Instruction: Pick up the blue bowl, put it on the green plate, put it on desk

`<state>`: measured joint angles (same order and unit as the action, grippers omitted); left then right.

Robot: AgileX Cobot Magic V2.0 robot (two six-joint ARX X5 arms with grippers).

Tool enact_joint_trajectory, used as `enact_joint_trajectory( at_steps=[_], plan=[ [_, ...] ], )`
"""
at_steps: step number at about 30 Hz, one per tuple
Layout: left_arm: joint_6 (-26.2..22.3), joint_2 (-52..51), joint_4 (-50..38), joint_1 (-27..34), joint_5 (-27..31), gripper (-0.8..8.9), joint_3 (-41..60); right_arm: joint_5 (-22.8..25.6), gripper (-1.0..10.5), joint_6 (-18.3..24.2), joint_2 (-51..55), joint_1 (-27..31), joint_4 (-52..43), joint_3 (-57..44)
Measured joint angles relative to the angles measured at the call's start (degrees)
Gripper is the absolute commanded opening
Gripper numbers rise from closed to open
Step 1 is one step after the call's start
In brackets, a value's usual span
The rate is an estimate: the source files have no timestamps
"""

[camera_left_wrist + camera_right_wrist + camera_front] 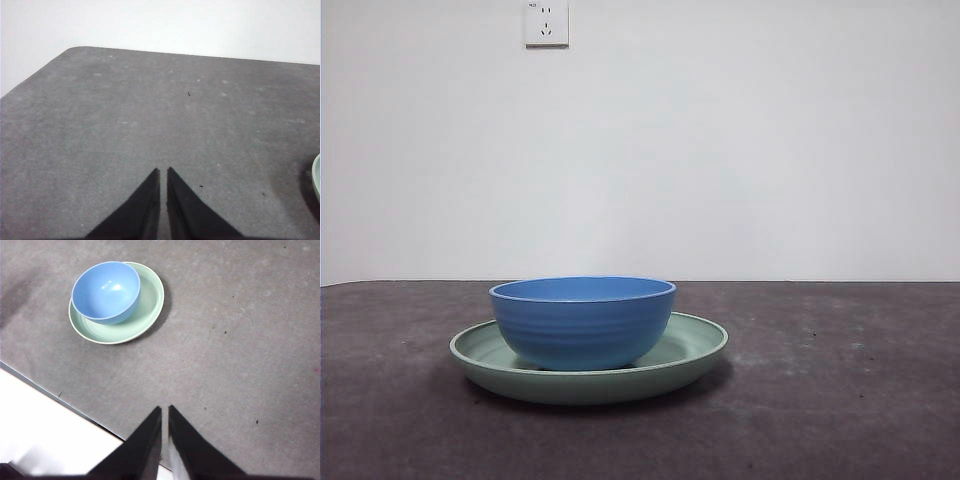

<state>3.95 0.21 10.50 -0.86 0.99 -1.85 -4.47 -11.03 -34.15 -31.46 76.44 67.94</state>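
The blue bowl (583, 320) stands upright in the green plate (695, 345), a little left of the plate's middle, on the dark desk (840, 400). The right wrist view shows the bowl (106, 290) in the plate (147, 305) from above, well away from my right gripper (164, 412), which is shut and empty near the desk's edge. My left gripper (163, 175) is shut and empty over bare desk; only a sliver of the plate's rim (316, 175) shows in that view. Neither arm shows in the front view.
A white wall with a power socket (546, 22) stands behind the desk. The desk's edge (60, 397) runs close to my right gripper, with a white floor beyond it.
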Motion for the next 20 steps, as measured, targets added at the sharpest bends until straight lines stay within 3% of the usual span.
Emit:
enact_joint_trajectory(
  at_steps=[13, 20],
  plan=[
    [0.0, 0.0, 0.0, 0.0, 0.0, 0.24, 0.0, 0.0, 0.2, 0.0, 0.3, 0.4, 0.0, -0.3],
    [0.0, 0.0, 0.0, 0.0, 0.0, 0.24, 0.0, 0.2, 0.2, 0.6, 7.6, 10.8, -12.1, -9.6]
  ],
)
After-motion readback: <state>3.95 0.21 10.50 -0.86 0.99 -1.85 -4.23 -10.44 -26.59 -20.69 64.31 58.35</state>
